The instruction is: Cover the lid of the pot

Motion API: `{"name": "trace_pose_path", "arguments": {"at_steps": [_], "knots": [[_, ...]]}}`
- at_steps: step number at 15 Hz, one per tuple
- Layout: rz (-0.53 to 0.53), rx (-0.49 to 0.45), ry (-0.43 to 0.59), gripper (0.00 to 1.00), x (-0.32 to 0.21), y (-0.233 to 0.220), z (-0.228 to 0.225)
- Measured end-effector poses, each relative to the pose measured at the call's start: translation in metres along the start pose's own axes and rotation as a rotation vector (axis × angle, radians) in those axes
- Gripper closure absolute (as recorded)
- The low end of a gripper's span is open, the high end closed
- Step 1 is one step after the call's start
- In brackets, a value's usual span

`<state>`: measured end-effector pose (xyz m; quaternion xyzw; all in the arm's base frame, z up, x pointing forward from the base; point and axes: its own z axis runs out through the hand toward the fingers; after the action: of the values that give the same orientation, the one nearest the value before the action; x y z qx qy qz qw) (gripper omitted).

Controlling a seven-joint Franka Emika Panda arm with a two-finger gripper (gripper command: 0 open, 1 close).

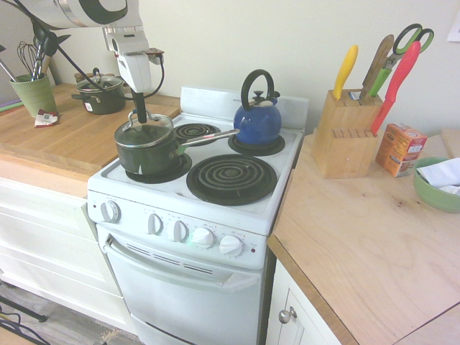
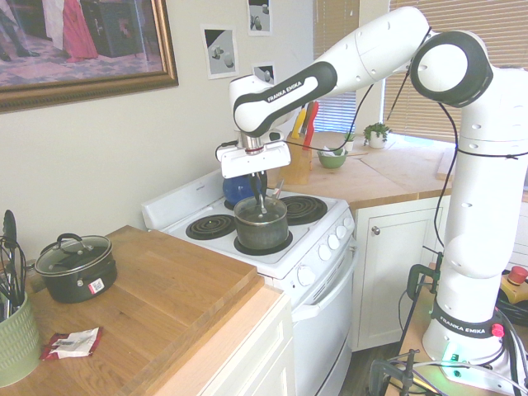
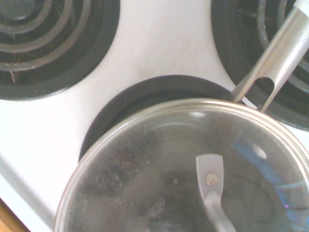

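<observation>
a small white stove (image 1: 284,190) stands between two wooden counters (image 1: 72,136) in a kitchen. on its near left burner sits the pot (image 1: 147,154), a dark green saucepan whose long silvery handle (image 1: 208,137) reaches right toward the middle of the stovetop. the lid (image 1: 144,131), round clear glass with a metal rim, hangs over the mouth of the pot, nearly level and close above the rim, or perhaps just touching it; the pictures do not settle which. the gripper (image 1: 141,115) of the white arm points straight down over the pot, its fingers clenched on the small arched handle at the top of the lid. from the opposite side, the lid (image 2: 261,211) appears centred over the pot (image 2: 261,229) under the gripper (image 2: 260,198). the wrist view looks down through the glass of the lid (image 3: 159,169) at the dark rim of the pot (image 3: 145,92) beyond it.

a blue kettle (image 1: 257,118) stands on the far right burner. a squat dark pot (image 1: 100,93) with its own lid sits on the left counter, well apart. a knife block (image 1: 345,133) stands on the right counter.

the task looks nearly done: the lid is carried and lined up. what appears left is to settle it fully on the rim, let go and lift the arm clear.
</observation>
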<state>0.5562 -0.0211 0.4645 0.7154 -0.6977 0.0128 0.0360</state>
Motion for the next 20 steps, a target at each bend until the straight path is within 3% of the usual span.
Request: {"name": "trace_pose_path", "arguments": {"at_steps": [10,11,20], "knots": [[-0.018,-0.020,0.032,1.00,-0.017,-0.008,0.014],[-0.018,-0.019,0.032,0.00,-0.017,-0.008,0.014],[-0.044,-0.007,0.030,0.00,-0.017,-0.010,0.014]]}}
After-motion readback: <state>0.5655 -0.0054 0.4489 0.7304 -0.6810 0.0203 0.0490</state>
